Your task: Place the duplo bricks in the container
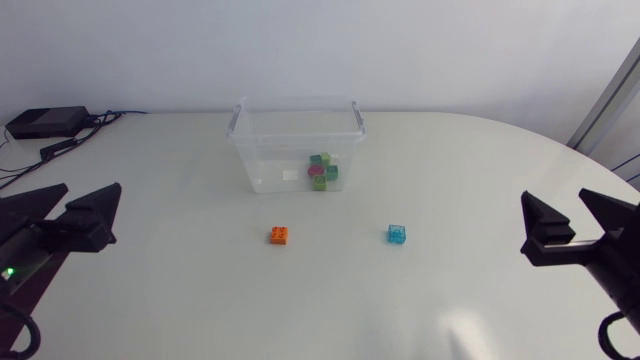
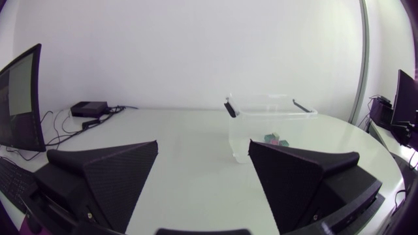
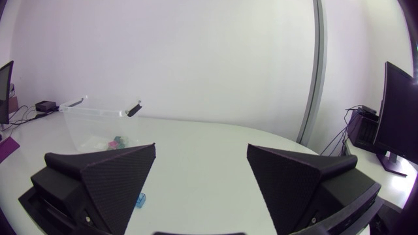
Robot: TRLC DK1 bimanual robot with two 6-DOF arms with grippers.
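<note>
A clear plastic container [image 1: 295, 150] stands at the back middle of the white table, with several coloured bricks [image 1: 322, 170] inside it. In front of it an orange brick [image 1: 279, 235] and a translucent blue brick [image 1: 397, 234] lie apart on the table. My left gripper [image 1: 92, 187] hovers at the left edge, open and empty. My right gripper [image 1: 553, 196] hovers at the right edge, also open and empty. The left wrist view has the container [image 2: 271, 124] ahead of its open gripper [image 2: 204, 145]. In the right wrist view the blue brick [image 3: 139, 199] peeks out beside a finger of its gripper [image 3: 201, 147].
A black box [image 1: 45, 122] with cables sits at the table's back left corner. The table's curved edge runs close behind my right arm.
</note>
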